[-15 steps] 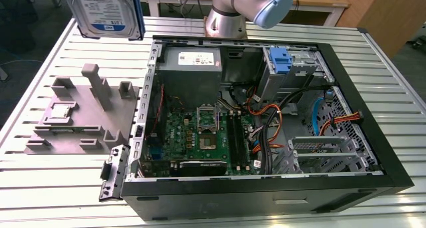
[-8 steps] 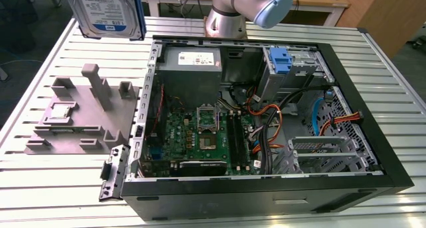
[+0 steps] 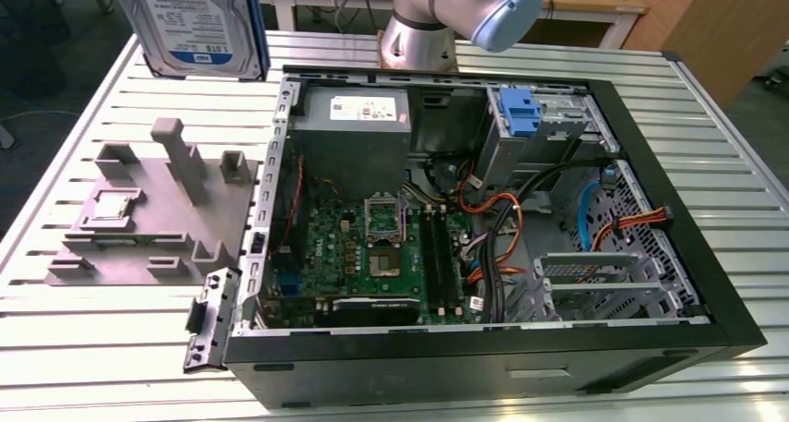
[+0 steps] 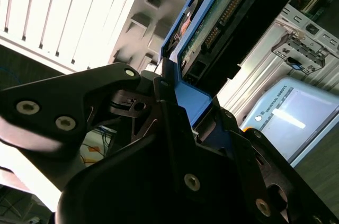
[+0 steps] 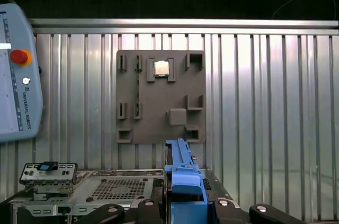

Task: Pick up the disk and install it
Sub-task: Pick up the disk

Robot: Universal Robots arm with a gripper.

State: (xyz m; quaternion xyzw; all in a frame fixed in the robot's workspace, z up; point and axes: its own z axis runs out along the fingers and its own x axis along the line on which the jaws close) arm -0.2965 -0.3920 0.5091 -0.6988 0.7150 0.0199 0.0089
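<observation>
**Exterior view.** We list a flat rectangular silver-grey disk (image 3: 198, 25) with a white-and-blue label and a blue plastic carrier along its edge. It hangs upright at the top of the exterior view's left, label towards the camera, raised off the slatted metal desk (image 3: 99, 330) and apart from the open black computer case (image 3: 727, 283). The silver robot arm (image 3: 450, 16) stands behind the case. Inside the case lie a green motherboard (image 3: 370, 256) and a grey metal box with a white label (image 3: 358, 117). A grey moulded fixture plate (image 3: 136, 228) sits on the desk, just beside the case on the exterior view's left.

**Second wrist view.** We record the black gripper (image 4: 183, 113) with its fingers (image 4: 168, 123) closed on the blue carrier, one on either side. The disk (image 4: 212, 17) shows its green circuit-board face. The fixture plate (image 4: 148, 17) and a grey teach pendant (image 4: 296, 113) lie beyond.

**First wrist view.** We note the disk (image 5: 183, 176) edge-on, rising from the gripper (image 5: 183, 208). Beyond it, the fixture plate (image 5: 159, 97) carries a small square metal chip (image 5: 161, 68). The teach pendant (image 5: 16, 75) rests on the desk (image 5: 265, 102), well apart from the plate.
</observation>
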